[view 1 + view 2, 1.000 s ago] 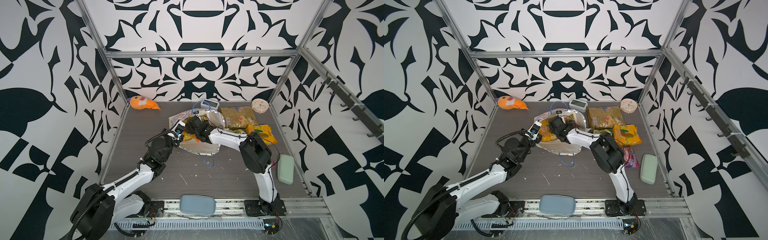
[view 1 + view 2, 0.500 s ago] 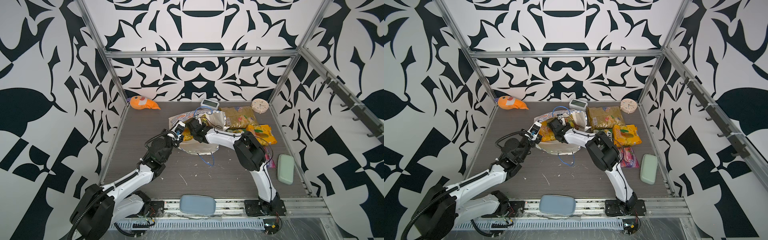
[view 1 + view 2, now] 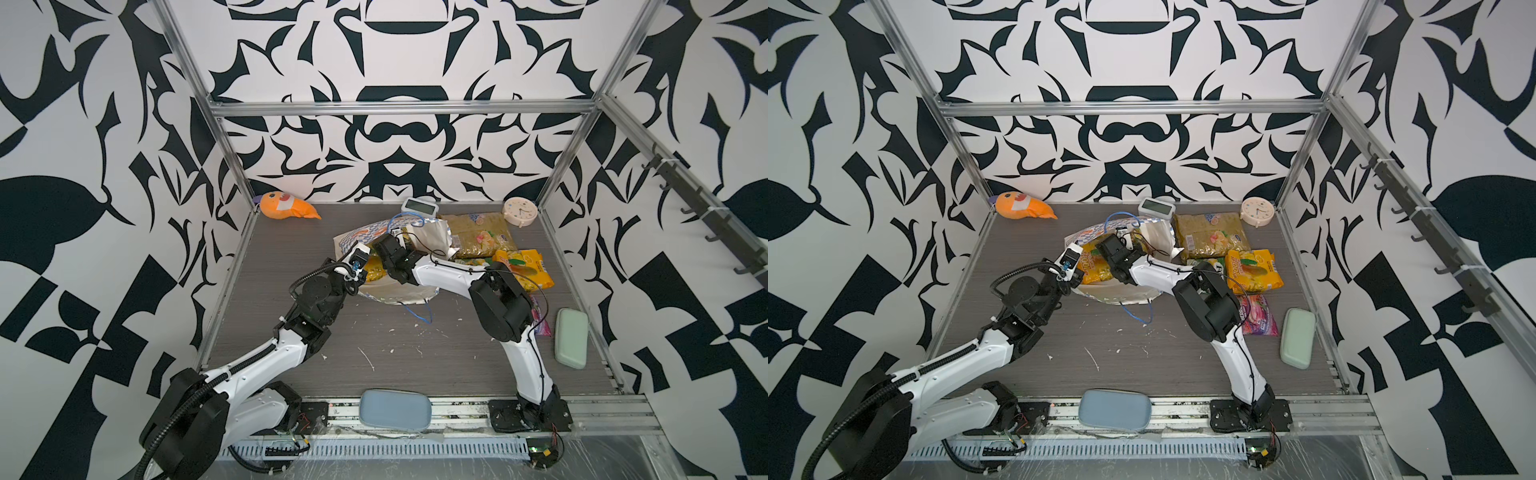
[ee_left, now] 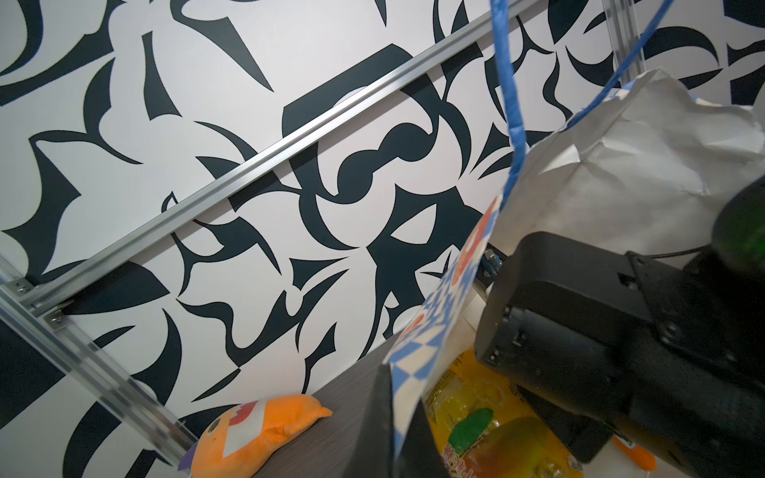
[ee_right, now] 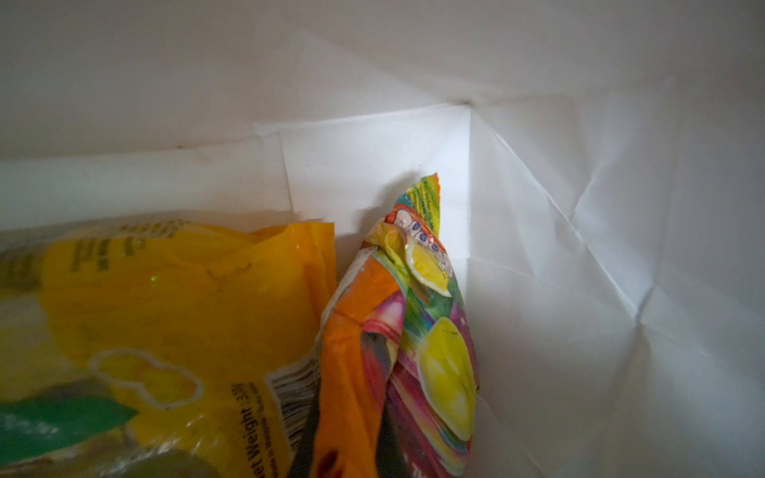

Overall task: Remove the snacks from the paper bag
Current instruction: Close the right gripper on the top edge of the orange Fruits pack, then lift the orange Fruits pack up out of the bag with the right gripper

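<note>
grippers both meet at the paper bag [image 3: 428, 237], crumpled on the table [image 3: 332, 353]. left gripper [image 4: 399, 418] is clamped on its checkered rim. right gripper [image 3: 1111, 249] reaches inside, jaws closed; whether it pinches anything can't be told. its wrist view shows a mango packet [image 5: 186, 298] and an orange packet [image 5: 372, 331] side by side in the bag's white bottom. outside, right of the bag, lie an olive packet [image 3: 1208, 232], a second mango packet [image 3: 1252, 270] and a purple packet [image 3: 1260, 318].

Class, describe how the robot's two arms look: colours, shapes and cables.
Both arms have glossy white tubular links joined by bulky black joint housings. The left arm carries a ribbed black hose; the right arm has thin black cables running outside.
</note>
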You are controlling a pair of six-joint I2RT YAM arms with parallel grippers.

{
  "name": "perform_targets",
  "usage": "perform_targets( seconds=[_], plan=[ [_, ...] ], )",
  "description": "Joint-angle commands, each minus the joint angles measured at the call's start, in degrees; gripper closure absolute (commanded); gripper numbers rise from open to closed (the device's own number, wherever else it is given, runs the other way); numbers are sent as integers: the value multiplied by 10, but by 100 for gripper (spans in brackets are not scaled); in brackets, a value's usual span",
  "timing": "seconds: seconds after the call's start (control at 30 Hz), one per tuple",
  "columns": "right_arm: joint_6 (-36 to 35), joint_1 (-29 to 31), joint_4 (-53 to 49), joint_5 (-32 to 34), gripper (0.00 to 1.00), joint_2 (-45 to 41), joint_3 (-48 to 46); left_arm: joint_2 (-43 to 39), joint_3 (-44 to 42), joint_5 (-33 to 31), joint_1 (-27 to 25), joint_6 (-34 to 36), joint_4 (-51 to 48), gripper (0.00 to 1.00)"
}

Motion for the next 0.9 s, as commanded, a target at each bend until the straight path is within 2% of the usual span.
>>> perform_targets(
  seconds=[0.0, 0.27, 0.87],
  plan=[
    [-17, 1, 48, -44, 100, -57, -9, -11, -3, -8, -1, 0, 36, 100],
    [-57, 9, 129, -141, 100, -115, -62, -11, -2, -16, -1, -1, 35, 100],
    [-110, 11, 211, -315, 100, -247, -156, -3, 7, -38, -1, -2, 34, 100]
  ],
)
